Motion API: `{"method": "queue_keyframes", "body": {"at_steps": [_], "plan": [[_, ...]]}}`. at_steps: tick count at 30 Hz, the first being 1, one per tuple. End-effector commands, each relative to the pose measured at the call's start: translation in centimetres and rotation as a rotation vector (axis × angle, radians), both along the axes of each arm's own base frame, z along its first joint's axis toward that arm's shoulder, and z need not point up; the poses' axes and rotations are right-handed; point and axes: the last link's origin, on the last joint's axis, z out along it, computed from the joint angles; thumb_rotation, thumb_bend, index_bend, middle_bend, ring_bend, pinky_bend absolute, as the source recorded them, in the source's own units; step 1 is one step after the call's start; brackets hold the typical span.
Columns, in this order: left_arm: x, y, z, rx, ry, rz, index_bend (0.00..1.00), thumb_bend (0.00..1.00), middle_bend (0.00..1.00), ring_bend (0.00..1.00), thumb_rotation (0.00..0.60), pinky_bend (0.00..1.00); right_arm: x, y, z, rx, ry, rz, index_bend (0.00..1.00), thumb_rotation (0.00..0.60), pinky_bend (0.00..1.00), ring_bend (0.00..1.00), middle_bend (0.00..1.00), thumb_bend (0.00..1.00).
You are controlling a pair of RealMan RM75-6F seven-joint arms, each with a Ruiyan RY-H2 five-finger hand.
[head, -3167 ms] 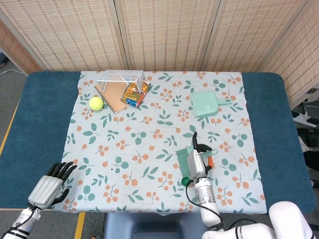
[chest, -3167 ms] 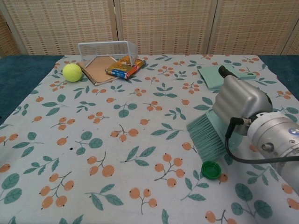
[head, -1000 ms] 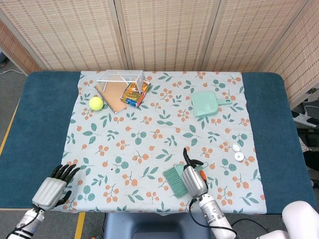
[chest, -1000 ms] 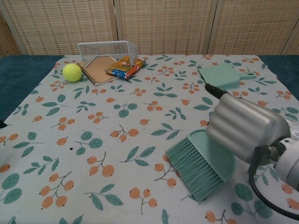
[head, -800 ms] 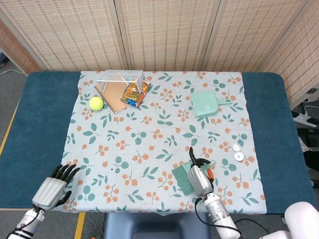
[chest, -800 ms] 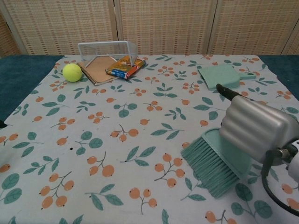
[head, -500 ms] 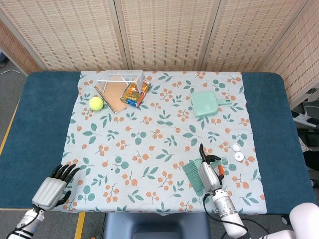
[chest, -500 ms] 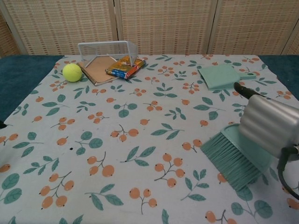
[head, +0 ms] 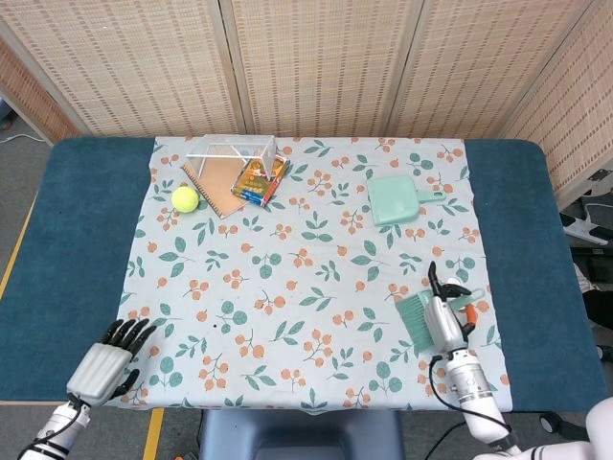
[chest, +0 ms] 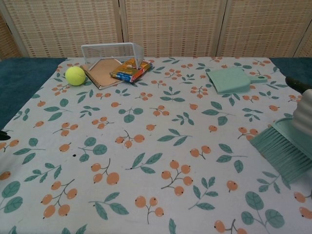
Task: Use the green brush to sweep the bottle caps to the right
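Head and chest views. My right hand grips the green brush and has carried it from the cloth's near middle, where it was a second ago, across to the right side, bristles on or just above the cloth. The bottle caps are not visible now: two white ones lay by the right edge a second ago, at the spot the hand and brush now cover, and the green one seen earlier is also out of sight. I judge the sweep is near the end of its stroke, though I cannot confirm where the caps lie. My left hand rests at the cloth's near left corner, fingers apart, holding nothing.

Containers: the wire basket lies tipped over a notebook; a snack packet lies just beside its opening. The dustpan holds nothing visible.
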Motion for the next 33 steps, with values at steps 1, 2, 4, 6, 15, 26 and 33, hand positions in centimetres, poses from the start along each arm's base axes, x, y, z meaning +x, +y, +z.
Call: {"method": "queue_keyframes", "body": {"at_steps": [1, 2, 4, 6, 15, 26, 33], "plan": [[0.0, 0.0, -0.2, -0.001, 0.005, 0.002, 0.0, 0.45, 0.0, 0.0, 0.6, 0.08, -1.7, -0.7, 0.6, -0.025, 0.02, -0.028, 0.93, 0.6, 0.0, 0.51, 0.78, 0.51], [-0.1, -0.1, -0.3, -0.003, 0.008, 0.003, 0.0, 0.45, 0.0, 0.0, 0.6, 0.08, -2.1, -1.1, 0.8, -0.036, 0.03, -0.031, 0.93, 0.6, 0.0, 0.51, 0.78, 0.51], [-0.2, -0.1, -0.5, -0.007, 0.016, 0.006, 0.0, 0.45, 0.0, 0.0, 0.6, 0.08, -2.8, -1.5, 1.2, -0.052, 0.046, -0.032, 0.93, 0.6, 0.0, 0.51, 0.78, 0.51], [-0.2, -0.1, -0.7, -0.011, 0.022, 0.008, 0.0, 0.45, 0.0, 0.0, 0.6, 0.08, -3.4, -1.8, 1.6, -0.065, 0.059, -0.037, 0.93, 0.6, 0.0, 0.51, 0.78, 0.51], [-0.4, -0.1, -1.2, -0.014, 0.038, 0.014, 0.0, 0.45, 0.0, 0.0, 0.6, 0.08, -5.2, -2.7, 3.2, -0.108, 0.078, -0.056, 0.93, 0.6, 0.0, 0.51, 0.78, 0.51], [-0.1, -0.2, -1.2, -0.017, 0.034, 0.006, 0.0, 0.46, 0.0, 0.0, 0.6, 0.08, -1.0, -2.7, 3.4, -0.104, -0.512, -0.026, 0.94, 0.6, 0.0, 0.52, 0.78, 0.51], [-0.1, -0.2, -0.7, -0.003, 0.021, 0.007, 0.0, 0.45, 0.0, 0.0, 0.6, 0.08, 1.7, -2.2, 4.1, -0.09, -0.613, 0.035, 0.94, 0.6, 0.0, 0.52, 0.78, 0.51]]}}
